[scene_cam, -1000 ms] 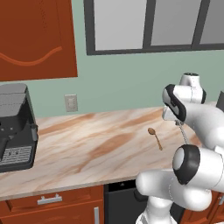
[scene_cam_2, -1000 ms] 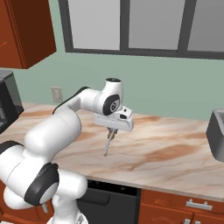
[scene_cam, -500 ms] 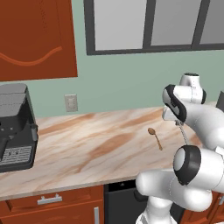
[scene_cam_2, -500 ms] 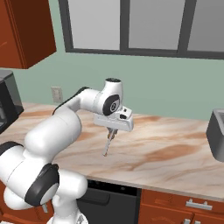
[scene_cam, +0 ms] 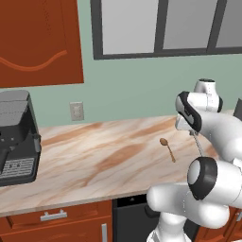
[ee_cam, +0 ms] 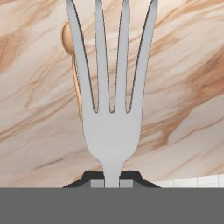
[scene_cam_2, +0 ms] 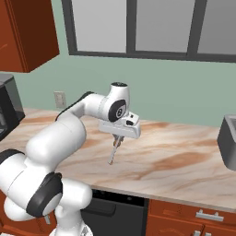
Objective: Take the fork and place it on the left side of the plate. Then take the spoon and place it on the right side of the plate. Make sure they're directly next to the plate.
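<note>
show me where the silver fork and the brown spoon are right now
slim silver-grey metal fork [ee_cam: 111,140]: hand view, on the neck below the four tines.
small tan-brown spoon [scene_cam: 164,142]: left base view, on its oval bowl, lying on the counter.

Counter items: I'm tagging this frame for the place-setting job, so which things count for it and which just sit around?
Job:
- fork, clamped in the claw, hanging tines down above the counter
- spoon, lying flat on the counter

Just there:
- coffee machine
- wall outlet
- dark appliance
</note>
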